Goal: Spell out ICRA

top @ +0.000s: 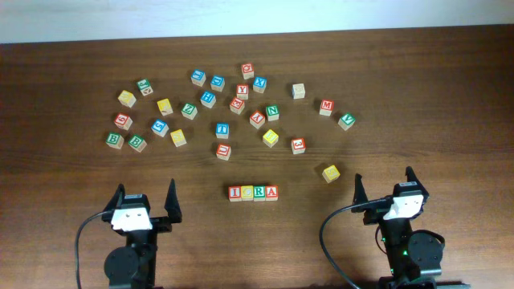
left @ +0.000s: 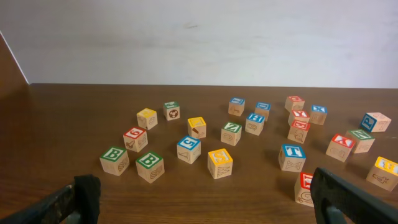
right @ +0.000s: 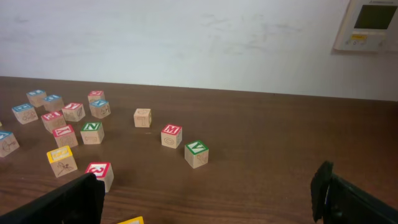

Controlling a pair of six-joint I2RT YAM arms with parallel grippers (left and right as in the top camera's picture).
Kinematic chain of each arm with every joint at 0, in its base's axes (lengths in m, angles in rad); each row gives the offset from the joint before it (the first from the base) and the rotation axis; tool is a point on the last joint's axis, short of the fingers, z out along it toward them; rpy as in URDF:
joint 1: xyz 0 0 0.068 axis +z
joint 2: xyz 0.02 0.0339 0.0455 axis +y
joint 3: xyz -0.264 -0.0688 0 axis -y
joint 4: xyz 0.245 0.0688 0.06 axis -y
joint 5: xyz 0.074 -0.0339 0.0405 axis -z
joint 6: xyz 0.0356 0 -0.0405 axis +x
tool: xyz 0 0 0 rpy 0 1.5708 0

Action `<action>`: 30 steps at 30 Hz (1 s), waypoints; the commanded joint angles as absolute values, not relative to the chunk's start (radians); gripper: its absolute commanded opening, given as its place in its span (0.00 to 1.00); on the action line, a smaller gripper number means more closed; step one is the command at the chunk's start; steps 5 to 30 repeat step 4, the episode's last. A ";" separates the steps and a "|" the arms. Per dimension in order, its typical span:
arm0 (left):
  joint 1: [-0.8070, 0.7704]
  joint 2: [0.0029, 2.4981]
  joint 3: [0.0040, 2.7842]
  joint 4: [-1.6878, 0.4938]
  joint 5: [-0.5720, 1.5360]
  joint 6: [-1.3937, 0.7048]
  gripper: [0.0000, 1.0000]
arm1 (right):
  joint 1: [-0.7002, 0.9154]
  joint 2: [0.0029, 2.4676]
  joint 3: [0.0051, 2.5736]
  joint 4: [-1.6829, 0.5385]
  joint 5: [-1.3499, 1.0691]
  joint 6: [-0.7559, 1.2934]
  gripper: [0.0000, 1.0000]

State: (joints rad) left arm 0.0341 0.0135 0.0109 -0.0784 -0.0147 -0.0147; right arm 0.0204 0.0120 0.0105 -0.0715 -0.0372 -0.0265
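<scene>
ICRA row [top: 253,192] near centre, four touching, letters small but seem right. Left gripper [top: 146,191], right gripper [top: 384,180] near edge, both spread wide, empty. Light, rigid wood; pinch flat opposite sides.

Two robot arms sat well apart, each folded low over its own base. The left arm [top: 128,258] stood at the lower left of the overhead view, with a white wrist block [top: 128,215] behind the left gripper [top: 145,189]. Its two black fingers [left: 84,198] were spread wide, pointed forward and held nothing. The right arm [top: 414,249] mirrored this pose at the lower right. The right gripper [top: 384,178] was also spread fully and empty. In each wrist view, only the dark fingertips showed, at the bottom corners.
</scene>
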 commanded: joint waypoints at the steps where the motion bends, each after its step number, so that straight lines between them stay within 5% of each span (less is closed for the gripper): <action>1: 0.040 0.006 0.009 -0.084 -0.007 0.005 0.99 | 0.026 0.004 0.006 -0.079 -0.021 -0.026 0.98; 30: 0.040 0.006 0.009 -0.084 -0.007 0.005 0.99 | 0.026 0.004 0.006 -0.078 -0.021 -0.026 0.98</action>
